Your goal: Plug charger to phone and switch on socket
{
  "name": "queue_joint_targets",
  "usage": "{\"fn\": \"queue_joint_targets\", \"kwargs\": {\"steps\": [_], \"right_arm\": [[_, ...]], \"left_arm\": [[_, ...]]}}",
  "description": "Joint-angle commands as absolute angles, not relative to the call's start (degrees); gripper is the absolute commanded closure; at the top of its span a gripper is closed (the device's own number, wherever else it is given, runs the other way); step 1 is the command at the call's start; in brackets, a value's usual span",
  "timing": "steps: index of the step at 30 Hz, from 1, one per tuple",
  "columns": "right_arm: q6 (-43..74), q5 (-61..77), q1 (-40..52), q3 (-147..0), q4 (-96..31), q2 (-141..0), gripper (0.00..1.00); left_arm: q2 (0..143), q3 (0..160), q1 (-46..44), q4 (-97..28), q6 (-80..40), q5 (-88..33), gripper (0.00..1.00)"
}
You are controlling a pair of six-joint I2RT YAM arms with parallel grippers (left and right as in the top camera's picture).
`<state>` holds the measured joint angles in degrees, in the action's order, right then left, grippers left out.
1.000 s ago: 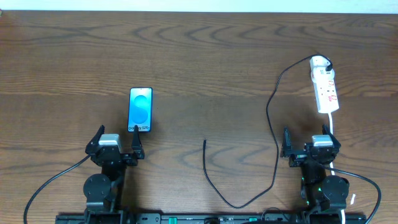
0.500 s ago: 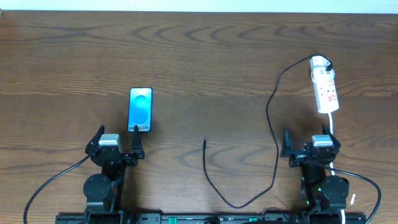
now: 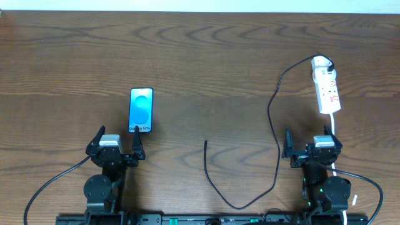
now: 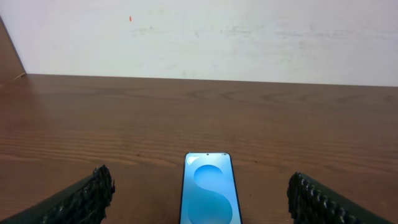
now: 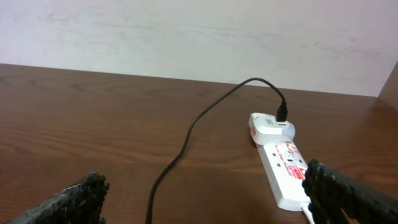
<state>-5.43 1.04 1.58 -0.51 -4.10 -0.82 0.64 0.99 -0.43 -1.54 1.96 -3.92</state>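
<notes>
The phone (image 3: 141,110) lies flat with its blue screen up, just beyond my left gripper (image 3: 117,142); the left wrist view has the phone (image 4: 209,193) between that gripper's wide-open fingers (image 4: 74,202). The charger's black cable (image 3: 273,134) runs from a white adapter in the socket (image 3: 327,86) down the table and loops back to a loose plug tip (image 3: 205,143) at mid table. My right gripper (image 3: 311,142) stands open below the socket, with the cable (image 5: 180,158) and the socket (image 5: 283,168) ahead of it. Neither gripper holds anything.
The socket's thick white cord (image 3: 334,125) runs down past the right gripper toward the arm's base. A pale wall (image 4: 199,37) closes off the far edge of the wooden table (image 3: 206,56).
</notes>
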Motion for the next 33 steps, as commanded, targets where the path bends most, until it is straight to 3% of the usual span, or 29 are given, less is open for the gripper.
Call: {"fn": "queue_joint_targets", "kwargs": {"steps": [1, 33], "right_arm": [[-4.8, 0.4, 2.1, -0.3, -4.3, -0.3, 0.01], [-4.8, 0.4, 2.1, -0.3, -4.3, -0.3, 0.01]], "left_arm": [[0.7, 0.2, -0.1, -3.8, 2.3, -4.9, 0.09], [0.7, 0.3, -0.1, -3.6, 1.4, -4.9, 0.09]]}}
